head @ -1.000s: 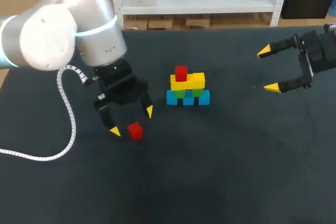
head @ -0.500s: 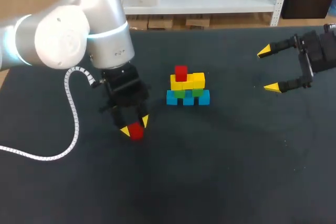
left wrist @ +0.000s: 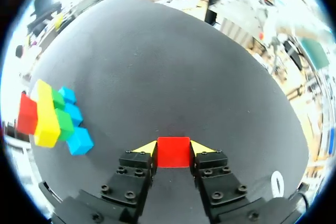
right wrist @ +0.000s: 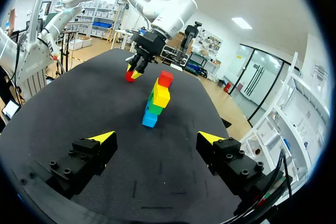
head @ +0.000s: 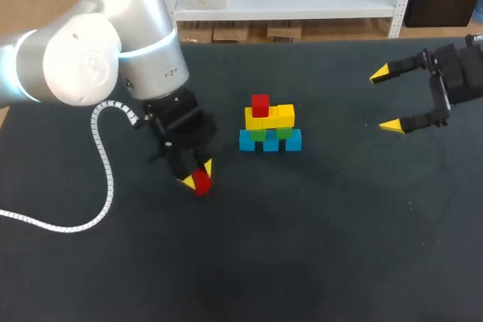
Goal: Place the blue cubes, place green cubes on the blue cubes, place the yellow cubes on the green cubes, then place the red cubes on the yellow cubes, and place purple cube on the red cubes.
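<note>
Dark table [head: 317,246]; left hand [left wrist: 173,148] pinching red cube [left wrist: 173,155]; right hand [right wrist: 156,138] spread.

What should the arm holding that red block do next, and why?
Probably keep lifting it straight up. The left gripper is shut on the loose red cube, apparently just off the table, while the stack carries only one red cube, with a bare yellow cube beside it awaiting another.

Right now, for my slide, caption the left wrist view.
Left hand shut on a red cube, stack off to its side.
</note>
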### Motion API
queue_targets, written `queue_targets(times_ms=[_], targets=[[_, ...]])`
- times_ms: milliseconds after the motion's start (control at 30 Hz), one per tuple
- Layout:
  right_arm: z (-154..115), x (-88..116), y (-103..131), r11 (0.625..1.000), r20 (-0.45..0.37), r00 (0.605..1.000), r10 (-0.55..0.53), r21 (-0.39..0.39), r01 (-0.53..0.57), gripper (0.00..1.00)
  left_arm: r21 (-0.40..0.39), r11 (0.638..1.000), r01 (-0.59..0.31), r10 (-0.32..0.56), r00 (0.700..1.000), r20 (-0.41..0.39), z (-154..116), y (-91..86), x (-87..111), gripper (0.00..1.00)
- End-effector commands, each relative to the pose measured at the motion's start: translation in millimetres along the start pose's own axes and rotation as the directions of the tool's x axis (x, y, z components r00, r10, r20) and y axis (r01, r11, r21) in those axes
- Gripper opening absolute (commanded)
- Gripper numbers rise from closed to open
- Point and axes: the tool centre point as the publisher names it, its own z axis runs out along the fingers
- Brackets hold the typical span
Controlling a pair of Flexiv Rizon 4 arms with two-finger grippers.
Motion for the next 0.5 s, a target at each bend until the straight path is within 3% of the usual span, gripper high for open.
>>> queue_targets(times_ms=[33,167,233,333,500], targets=[[0,0,0,1.0,-0.001,1.0,0.001,0.0,-0.001,1.0,-0.075,0.985,0.158,-0.158,0.987,-0.006,-10,0.5,-23.8,0.0],[0,0,0,1.0,-0.001,1.0,0.001,0.0,-0.001,1.0,-0.152,0.932,0.328,-0.326,0.944,0.041,-5,17.5,-51.9,0.0],[0,0,0,1.0,-0.001,1.0,0.001,0.0,-0.001,1.0,-0.168,0.885,0.433,-0.426,0.901,0.08,1,28.4,-65.1,0.0],[0,0,0,1.0,-0.001,1.0,0.001,0.0,-0.001,1.0,-0.167,0.843,0.511,-0.499,0.859,0.114,13,44.8,-82.8,0.0],[0,0,0,1.0,-0.001,1.0,0.001,0.0,-0.001,1.0,-0.184,0.8,0.572,-0.552,0.82,0.152,22,64.9,-108.1,0.0]])
